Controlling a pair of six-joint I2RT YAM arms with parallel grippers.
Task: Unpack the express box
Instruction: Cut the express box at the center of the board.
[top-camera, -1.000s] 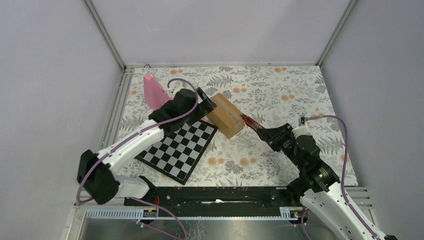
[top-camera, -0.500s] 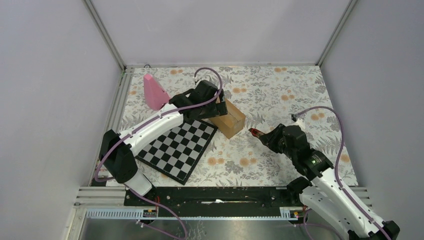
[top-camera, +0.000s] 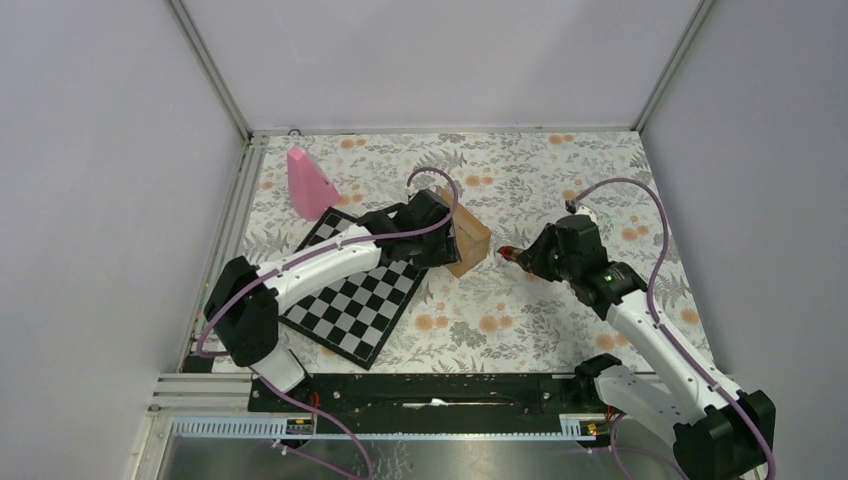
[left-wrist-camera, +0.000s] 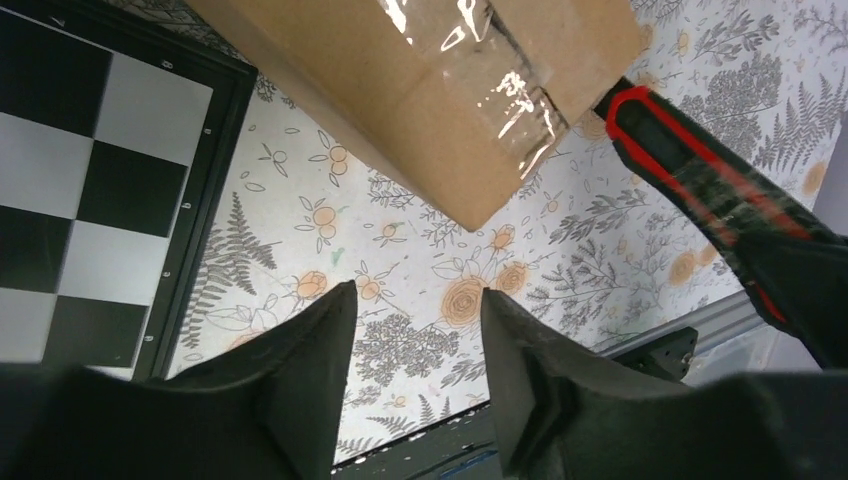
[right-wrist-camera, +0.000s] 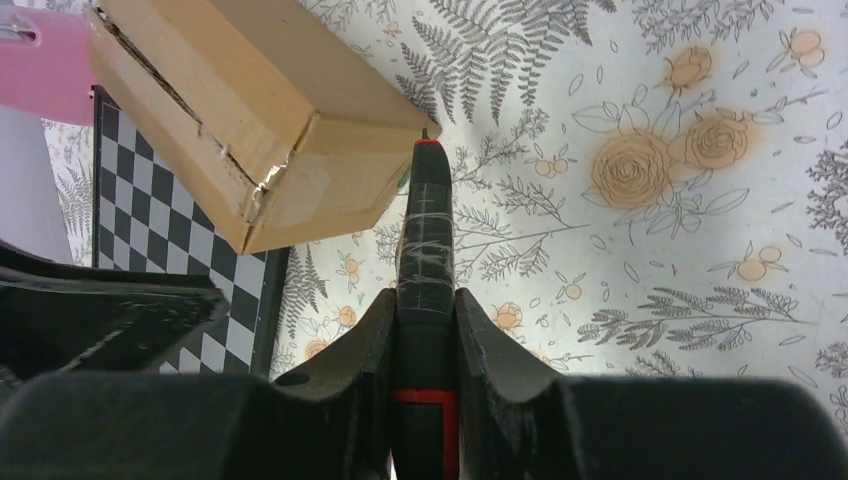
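Note:
The express box (top-camera: 472, 244) is a brown taped carton lying on the flowered cloth by the chessboard's far corner. My left gripper (top-camera: 441, 236) hangs over the carton's left part and hides much of it. In the left wrist view the box (left-wrist-camera: 430, 90) lies beyond the left gripper (left-wrist-camera: 418, 300), whose jaws stand apart with only cloth between them. My right gripper (right-wrist-camera: 421, 300) is shut on a black and red cutter (right-wrist-camera: 425, 230). The cutter's tip (top-camera: 506, 253) points at the box's (right-wrist-camera: 250, 110) right corner, very close to it. A ragged slit runs along one seam of the box.
A black and white chessboard (top-camera: 350, 300) lies left of the box, under my left forearm. A pink cone-like object (top-camera: 308, 183) stands at the far left. Metal rails border the cloth on the left and near sides.
My left arm swung right, over the box, and its jaws narrowed. My right arm drew the cutter back from the box's side, then came down, tip beside the corner.

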